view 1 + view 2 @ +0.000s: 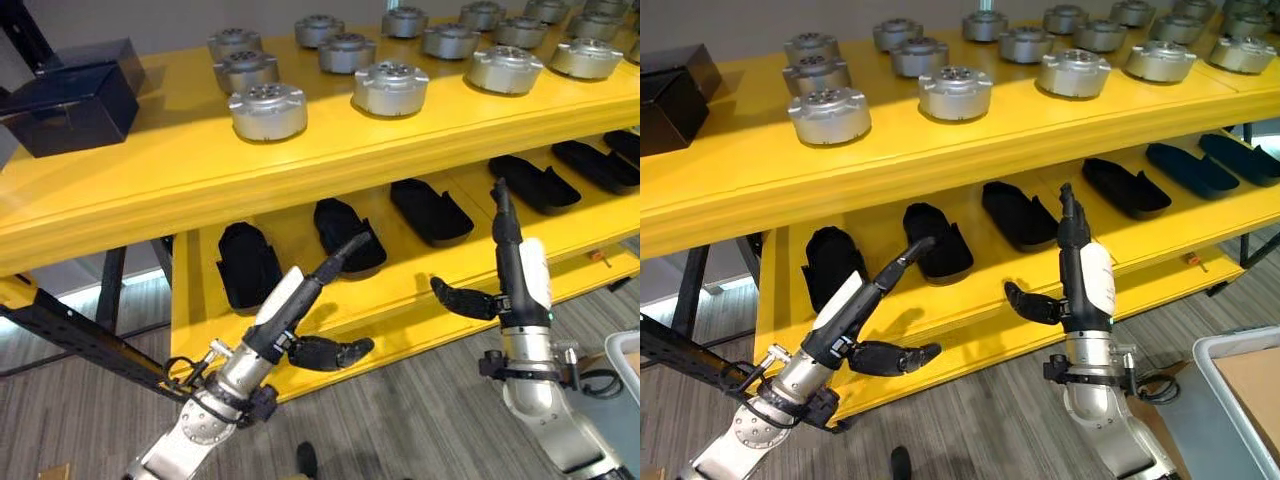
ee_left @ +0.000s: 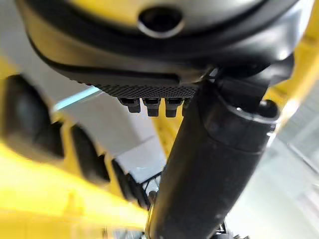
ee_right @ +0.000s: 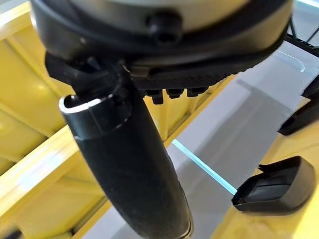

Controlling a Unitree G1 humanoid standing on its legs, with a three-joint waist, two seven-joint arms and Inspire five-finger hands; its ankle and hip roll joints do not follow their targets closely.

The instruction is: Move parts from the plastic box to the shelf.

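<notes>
A yellow shelf (image 1: pixel 130 180) with two levels stands in front of the robot. On the top level sit many round silver metal parts (image 1: pixel 268 110) in rows, and a dark blue box (image 1: pixel 70 105) rests at the far left end. The lower level (image 1: pixel 400 285) holds a row of flat black moulded parts (image 1: pixel 249 265), each lying apart from the next. A corner of a pale plastic box (image 1: pixel 1240 385) shows on the floor at the lower right, with a brown cardboard sheet (image 1: pixel 1255 385) inside it.

The left hand (image 1: pixel 300 315) is raised before the lower level, fingers straight, thumb spread, holding nothing. The right hand (image 1: pixel 1080 285) points upright near the lower level's front edge, fingers straight, thumb out to the side, also empty.

No readable writing shows.
</notes>
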